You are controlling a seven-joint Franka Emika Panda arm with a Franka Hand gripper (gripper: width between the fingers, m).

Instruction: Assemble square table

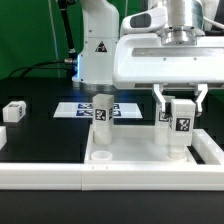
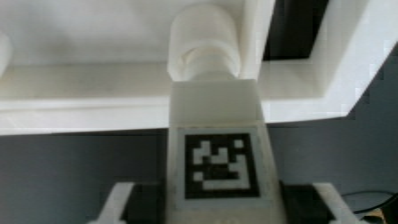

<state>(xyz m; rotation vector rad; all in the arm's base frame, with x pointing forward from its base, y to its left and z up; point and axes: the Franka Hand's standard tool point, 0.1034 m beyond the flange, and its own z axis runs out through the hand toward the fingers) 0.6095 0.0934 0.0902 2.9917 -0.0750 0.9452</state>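
**First inspector:** The claw (image 1: 181, 110) points down at a slant, and its two fingers (image 1: 160, 100) stand either side of a stubby white plastic leg (image 1: 183, 128) that bears a black-and-white tag. We can tell that the pads press the leg.

**Second inspector:** We concur. Where does the leg lie?

**First inspector:** It lies between and just below the fingertips, upright, with its long axis at a slant to the claw's own. Its far end meets a corner of the large white square plastic slab with a raised rim (image 1: 135, 152), directly beneath the claw.

**Second inspector:** Then we judge that the coming move turns on the leg's vertical axis. How deep is the leg seated?

**First inspector:** That is hidden in both views. We record it as undetermined.
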